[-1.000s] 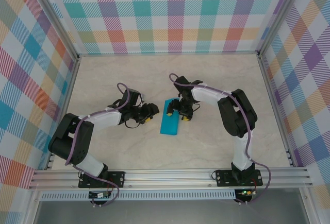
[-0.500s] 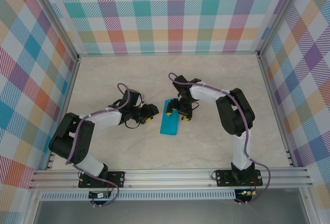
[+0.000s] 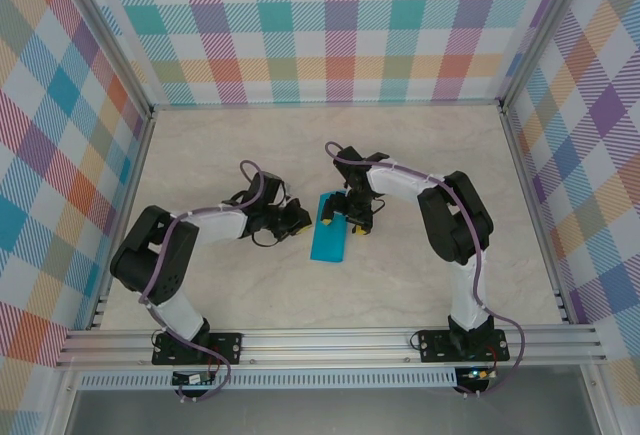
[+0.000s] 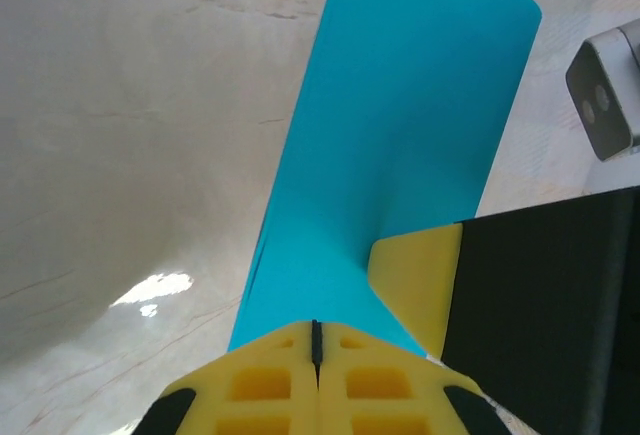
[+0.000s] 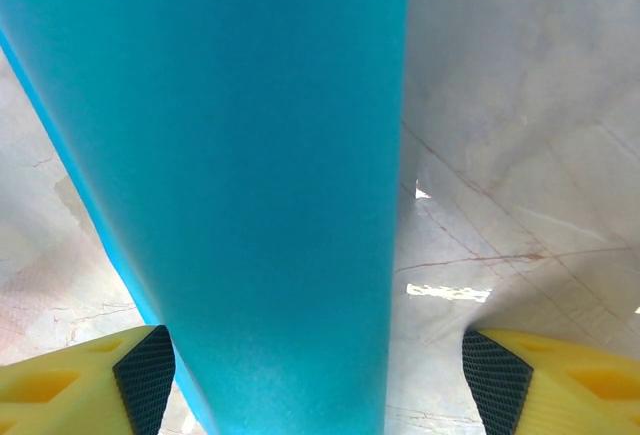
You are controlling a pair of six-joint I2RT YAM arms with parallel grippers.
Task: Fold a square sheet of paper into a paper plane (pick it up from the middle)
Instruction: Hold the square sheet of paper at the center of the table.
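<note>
The square sheet of paper (image 3: 328,240) lies at the table's middle as a narrow teal strip, folded lengthwise. My left gripper (image 3: 297,218) is shut, its yellow fingertips (image 4: 290,355) pressed together at the strip's left long edge; I see no paper between the pads. In the left wrist view the paper (image 4: 400,135) stretches away ahead of those tips. My right gripper (image 3: 345,217) stands open over the strip's far end, one finger (image 4: 415,285) resting on it. In the right wrist view the paper (image 5: 230,155) passes between the spread fingertips (image 5: 145,375).
The beige marble tabletop (image 3: 420,165) is bare around the paper. Checked walls (image 3: 300,25) close in the back and both sides. An aluminium rail (image 3: 330,340) runs along the near edge, holding both arm bases.
My left gripper has slid right up to the paper's left edge and closed from half open. The right gripper has stayed put and opened slightly wider.
</note>
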